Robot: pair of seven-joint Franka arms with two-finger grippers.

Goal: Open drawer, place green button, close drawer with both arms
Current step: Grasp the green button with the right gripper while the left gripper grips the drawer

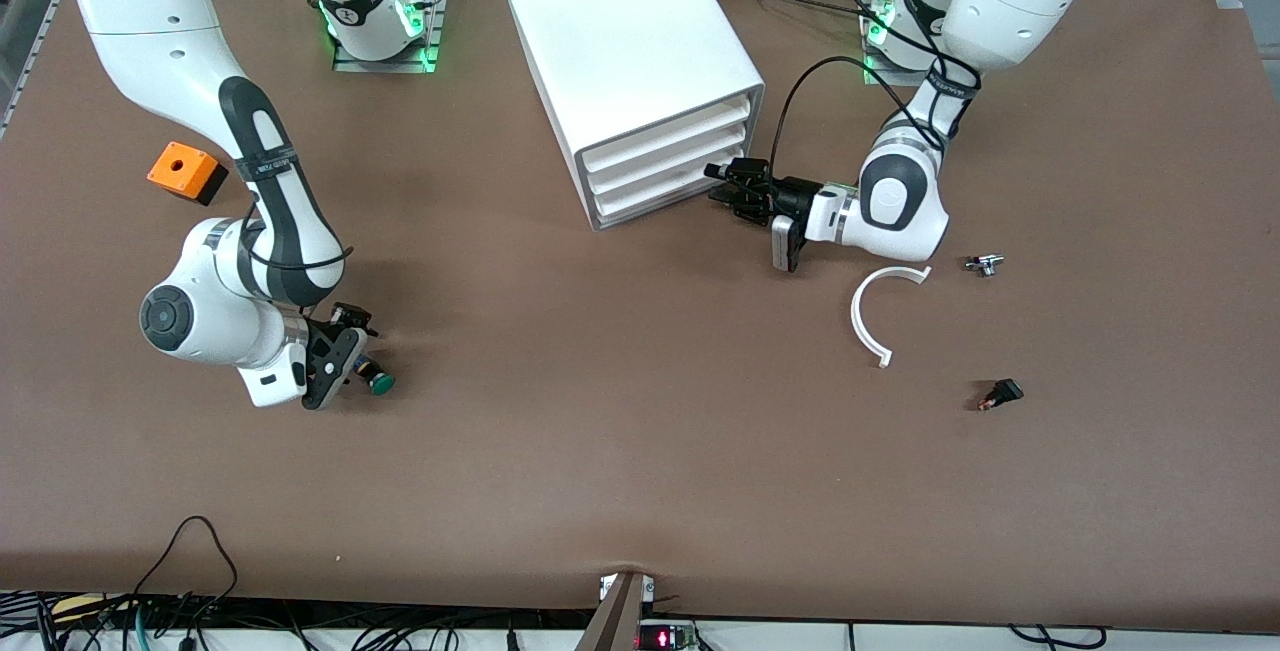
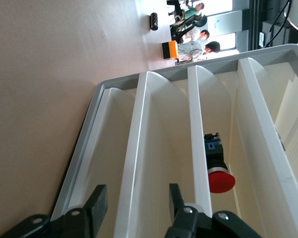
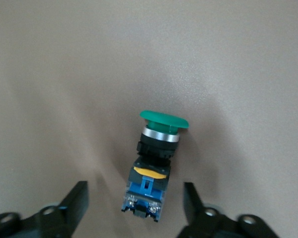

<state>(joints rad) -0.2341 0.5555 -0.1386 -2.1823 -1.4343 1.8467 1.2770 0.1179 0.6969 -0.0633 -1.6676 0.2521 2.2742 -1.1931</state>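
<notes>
The white cabinet (image 1: 625, 41) stands at the middle of the table's robot side, its four drawers pushed in. My left gripper (image 1: 733, 189) is open at the cabinet's front, level with the second drawer (image 1: 650, 199) from the bottom. In the left wrist view my left gripper (image 2: 136, 203) has its fingers on either side of that drawer's front edge (image 2: 134, 163) without touching it. The green-capped button (image 1: 378, 380) lies on its side on the table toward the right arm's end. My right gripper (image 1: 358, 355) is open, low over it. In the right wrist view my right gripper (image 3: 135, 201) straddles the blue rear of the button (image 3: 156, 158).
A red-capped button (image 2: 217, 171) lies in a drawer above the lowest one. An orange cube (image 1: 182, 171) sits near the right arm. A white curved piece (image 1: 914, 275), a small metal part (image 1: 985, 264) and a small black switch (image 1: 1000, 394) lie toward the left arm's end.
</notes>
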